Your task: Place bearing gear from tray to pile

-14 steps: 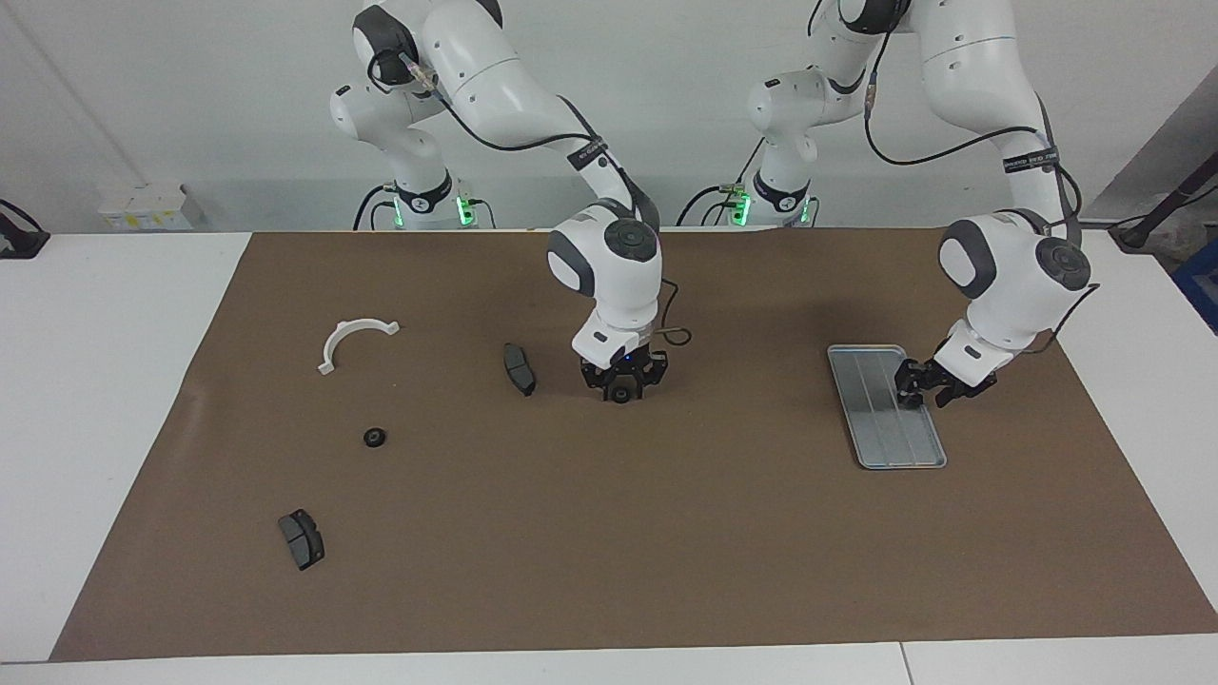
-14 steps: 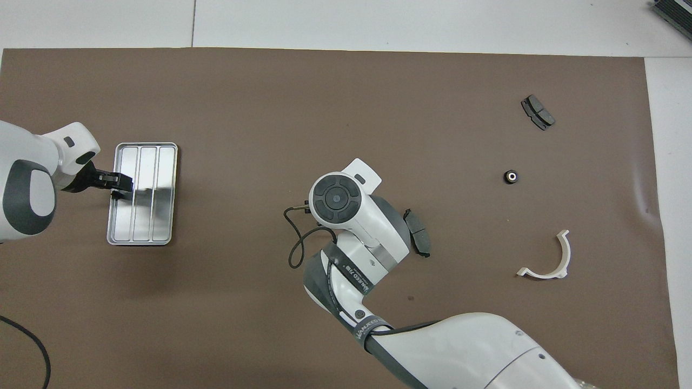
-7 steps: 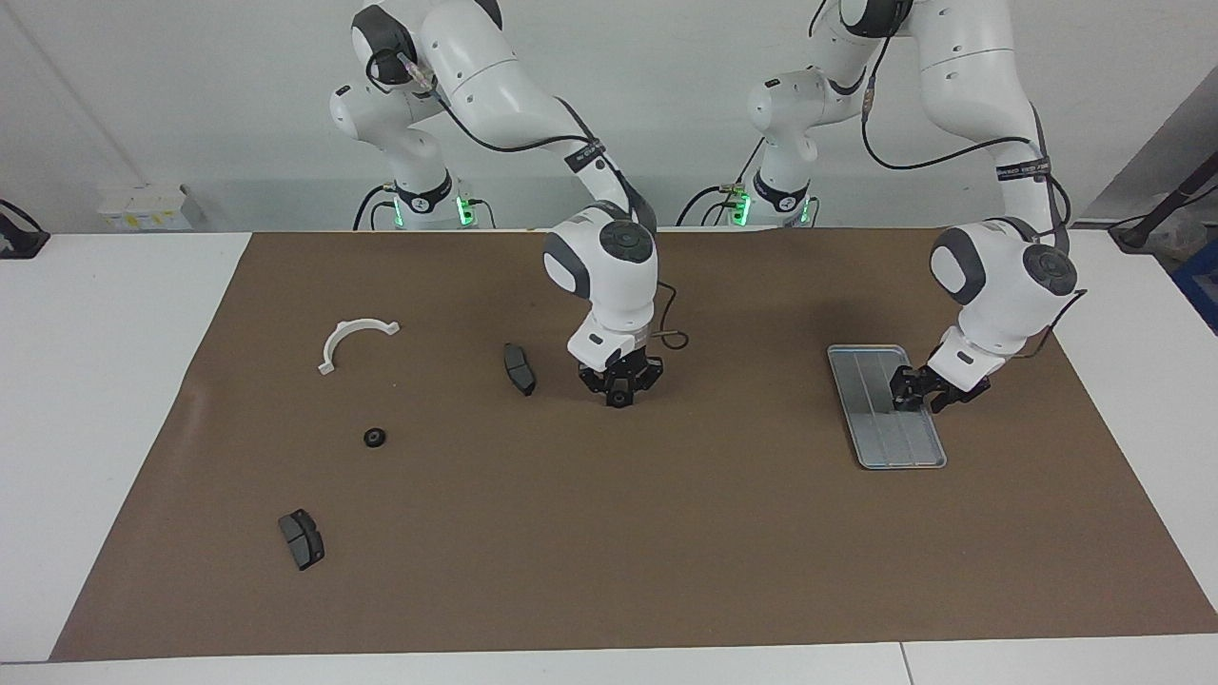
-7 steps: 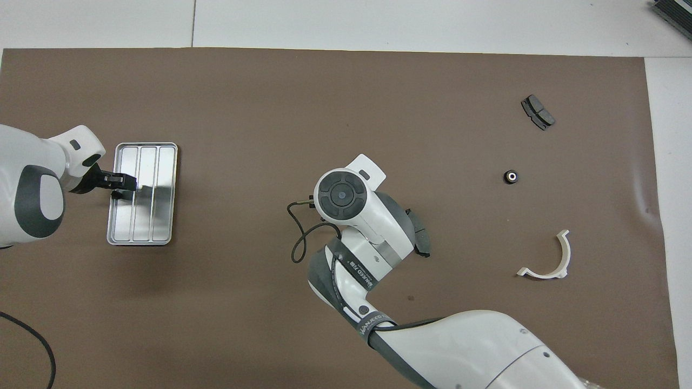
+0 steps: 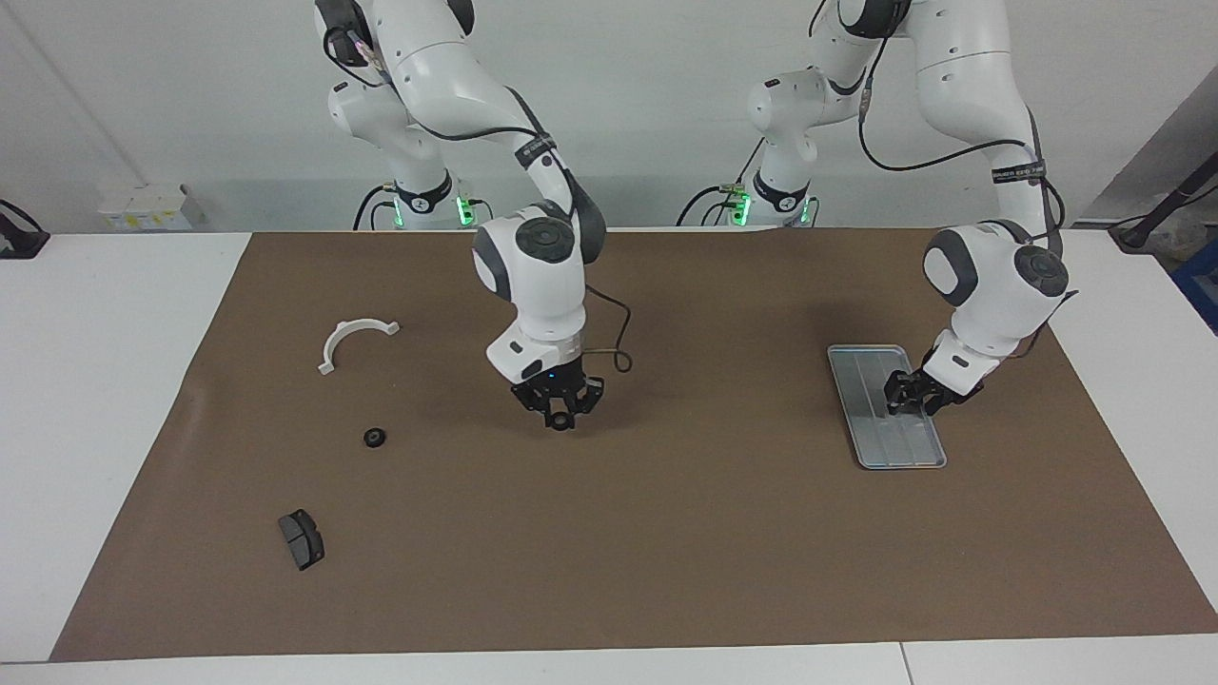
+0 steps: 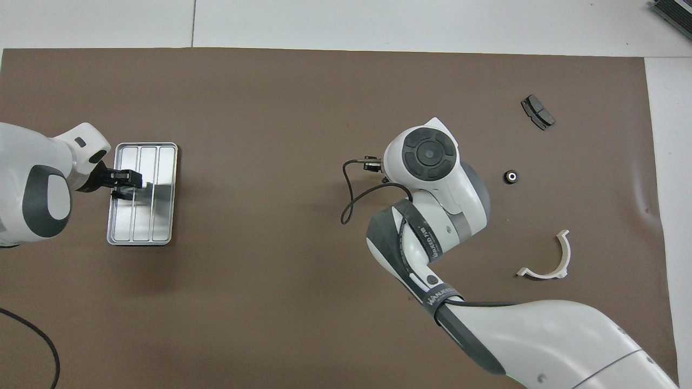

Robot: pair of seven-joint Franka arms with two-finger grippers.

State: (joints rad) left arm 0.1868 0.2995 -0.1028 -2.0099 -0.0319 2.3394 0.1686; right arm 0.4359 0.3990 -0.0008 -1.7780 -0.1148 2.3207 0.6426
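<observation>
The silver-grey tray (image 5: 871, 400) (image 6: 162, 216) lies toward the left arm's end of the brown mat, and I see nothing in it. My left gripper (image 5: 909, 395) (image 6: 127, 182) is low over the tray's edge. The small black bearing gear (image 5: 375, 438) (image 6: 511, 176) lies on the mat among the pile: a white half-ring bracket (image 5: 354, 335) (image 6: 549, 262) and a dark brake pad (image 5: 301, 538) (image 6: 537, 112). My right gripper (image 5: 557, 411) hangs over bare mat near the middle. It is hidden under its wrist (image 6: 431, 154) in the overhead view. The second brake pad is hidden by the right arm.
The brown mat (image 5: 666, 533) covers most of the white table. A loose black cable (image 6: 348, 200) loops off the right wrist. A small white box (image 5: 143, 205) stands on the table's corner nearest the robots, at the right arm's end.
My right arm has swung toward its own end of the table and now covers the brake pad it was beside. My left gripper has edged slightly further over the tray.
</observation>
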